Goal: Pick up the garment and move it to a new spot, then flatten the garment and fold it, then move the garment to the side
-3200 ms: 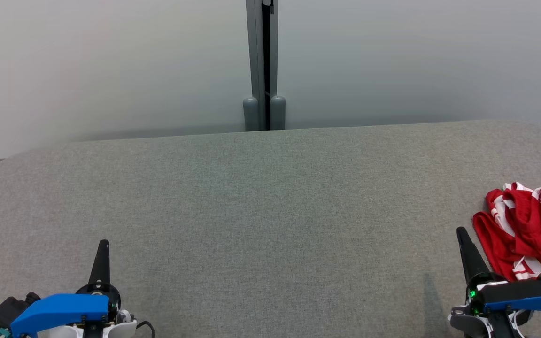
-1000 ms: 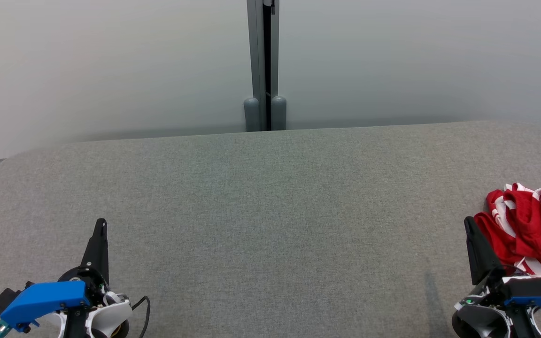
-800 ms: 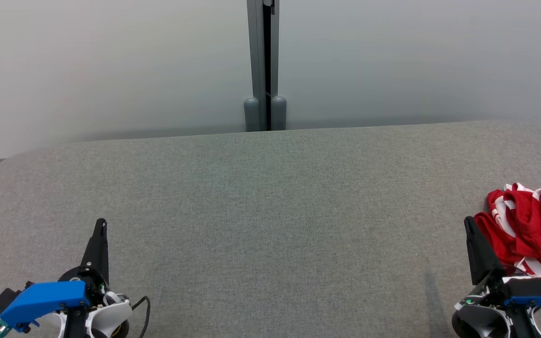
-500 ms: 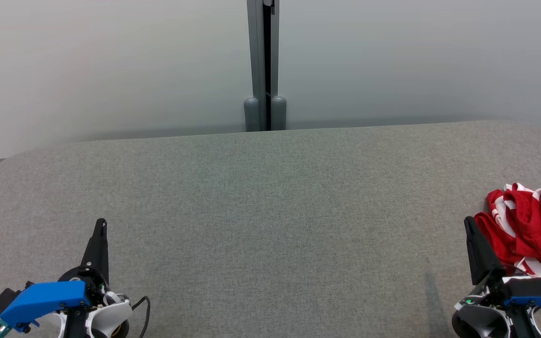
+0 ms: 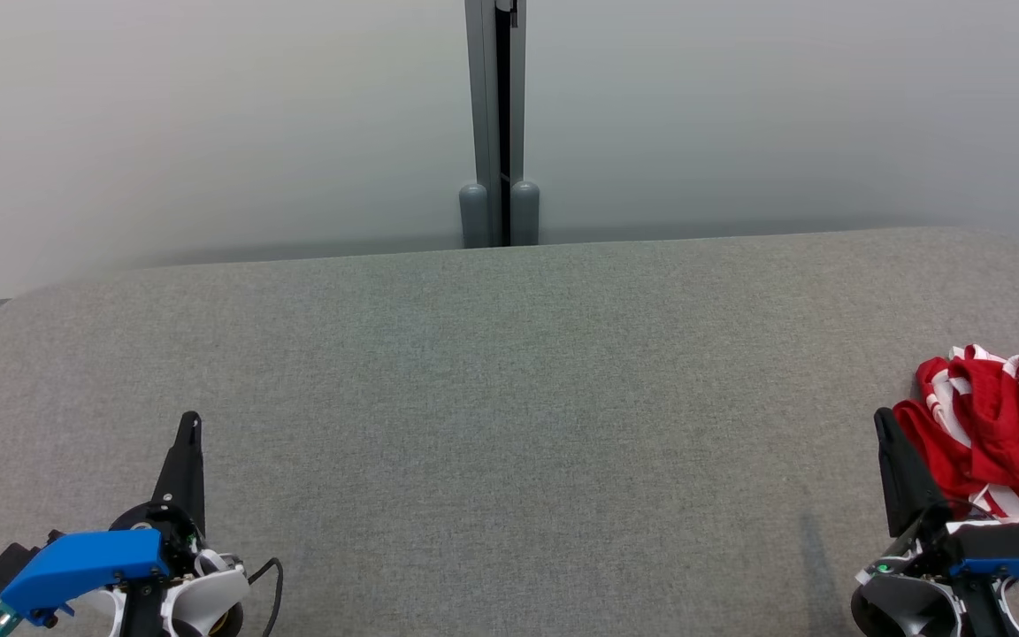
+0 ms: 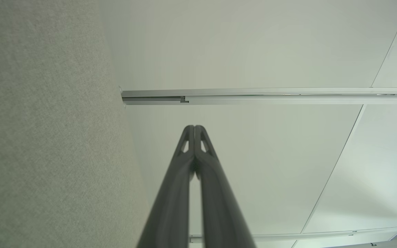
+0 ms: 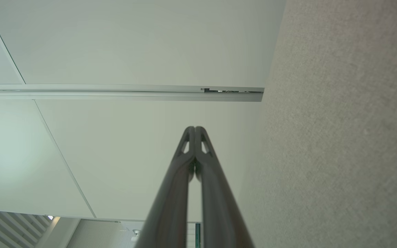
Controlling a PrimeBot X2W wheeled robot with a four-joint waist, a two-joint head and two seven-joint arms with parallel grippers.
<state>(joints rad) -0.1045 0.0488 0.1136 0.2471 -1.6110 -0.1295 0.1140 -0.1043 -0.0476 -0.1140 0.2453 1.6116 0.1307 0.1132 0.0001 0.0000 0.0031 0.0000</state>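
An office-like test room — pale partition panels [image 5: 209,115] joined by a grey metal post [image 5: 478,88], behind a felt-covered grey worktop [image 5: 509,398].

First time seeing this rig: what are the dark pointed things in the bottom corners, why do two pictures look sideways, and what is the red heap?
This is a two-armed robot. The wide picture comes from its head camera, looking down on a grey fabric-covered table. The dark points are its left gripper and right gripper, each two long fingers pressed shut, holding nothing. The other two pictures come from wrist cameras looking along those fingers, so table and pale wall appear turned sideways. The red heap is a crumpled red-and-white garment lying at the table's right side, beside the right gripper; touching or not, I cannot tell.
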